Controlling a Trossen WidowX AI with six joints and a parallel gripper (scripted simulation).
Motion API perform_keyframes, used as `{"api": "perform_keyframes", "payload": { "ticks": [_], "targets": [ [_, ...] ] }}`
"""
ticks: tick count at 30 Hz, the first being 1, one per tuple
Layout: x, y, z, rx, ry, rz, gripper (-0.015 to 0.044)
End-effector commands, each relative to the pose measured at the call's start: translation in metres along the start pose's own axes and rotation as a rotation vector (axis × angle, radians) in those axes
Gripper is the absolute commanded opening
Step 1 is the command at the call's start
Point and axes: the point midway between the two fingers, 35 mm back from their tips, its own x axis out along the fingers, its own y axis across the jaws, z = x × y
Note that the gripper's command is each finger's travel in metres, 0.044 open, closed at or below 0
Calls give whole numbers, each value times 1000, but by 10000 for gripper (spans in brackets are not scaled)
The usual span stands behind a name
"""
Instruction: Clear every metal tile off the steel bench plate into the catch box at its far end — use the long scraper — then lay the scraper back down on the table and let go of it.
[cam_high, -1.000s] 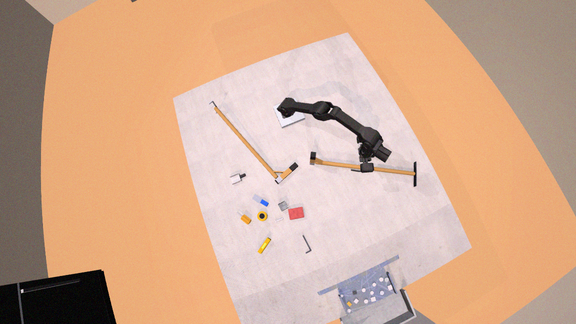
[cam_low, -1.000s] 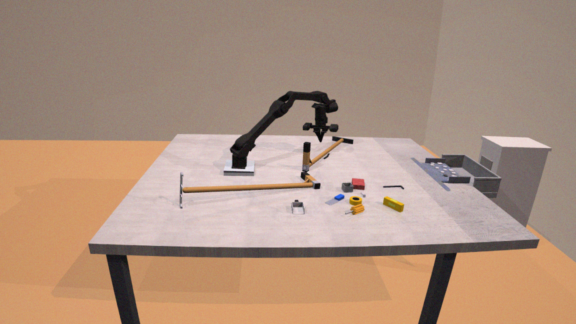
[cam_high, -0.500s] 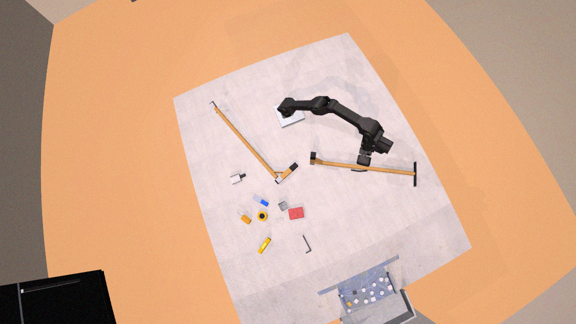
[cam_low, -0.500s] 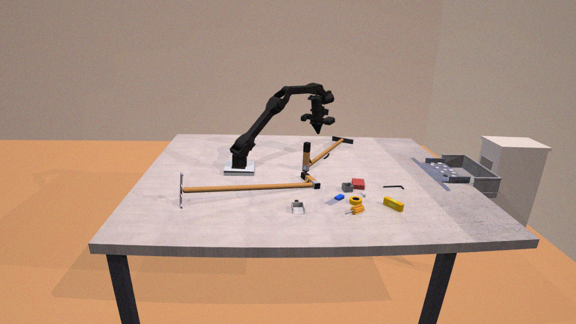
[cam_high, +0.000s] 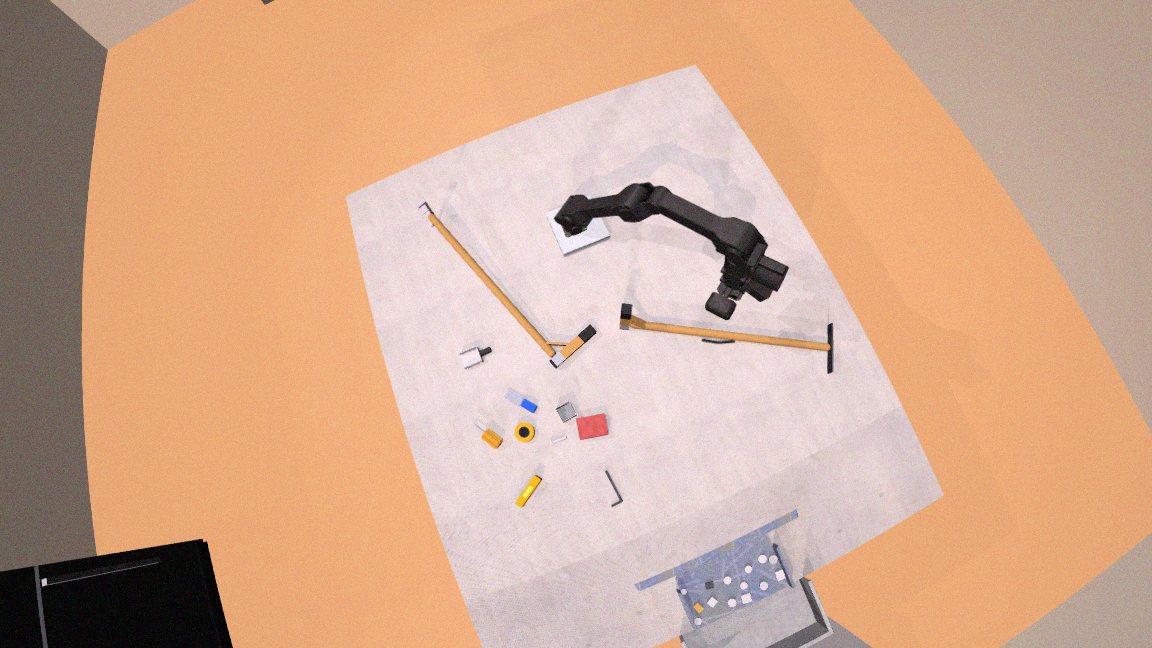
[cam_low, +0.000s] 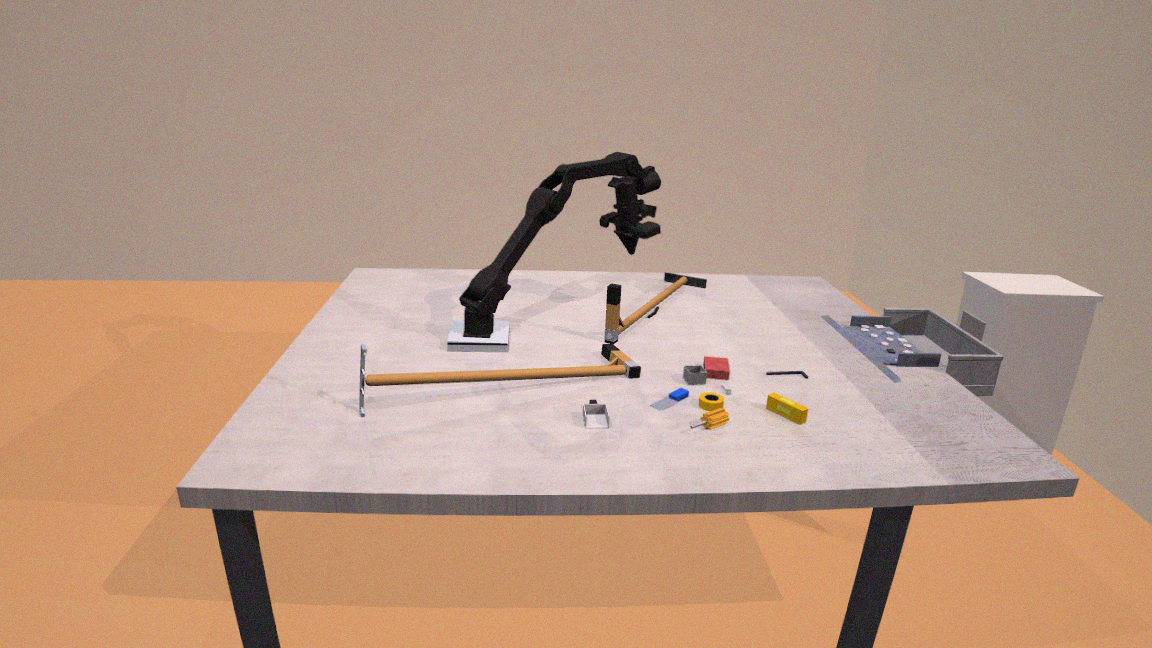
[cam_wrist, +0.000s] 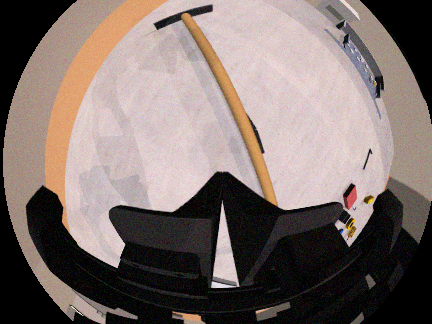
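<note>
My gripper (cam_low: 631, 251) (cam_wrist: 222, 177) is shut with nothing between its fingers. It hangs high above the table, close to the handle of the long scraper (cam_high: 725, 331) (cam_low: 656, 303) (cam_wrist: 239, 112). The scraper lies on the table, with a wooden handle, a wide black blade at the far end and an angled black-tipped grip at the other. The steel bench plate (cam_high: 656, 581) (cam_low: 863, 346) is bluish, at the table's far end. Several metal tiles (cam_high: 763, 585) (cam_low: 879, 326), mostly white, lie on it. The grey catch box (cam_high: 818, 616) (cam_low: 976, 372) adjoins the plate; its inside is partly hidden.
A second long wooden-handled tool (cam_high: 487, 282) (cam_low: 499, 375) with a pronged metal head lies on the other side of the arm's base. A red block (cam_high: 592, 426) (cam_low: 716, 368), a yellow block (cam_high: 528, 490) (cam_low: 786, 407) and a black hex key (cam_high: 614, 504) (cam_low: 787, 373) lie among small items.
</note>
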Motion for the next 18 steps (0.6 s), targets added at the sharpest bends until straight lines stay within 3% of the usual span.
{"api": "perform_keyframes", "payload": {
  "ticks": [1,18],
  "targets": [
    [-4,0,0,15,-7,-4,0],
    [26,0,2,16,-9,-4,0]
  ]
}}
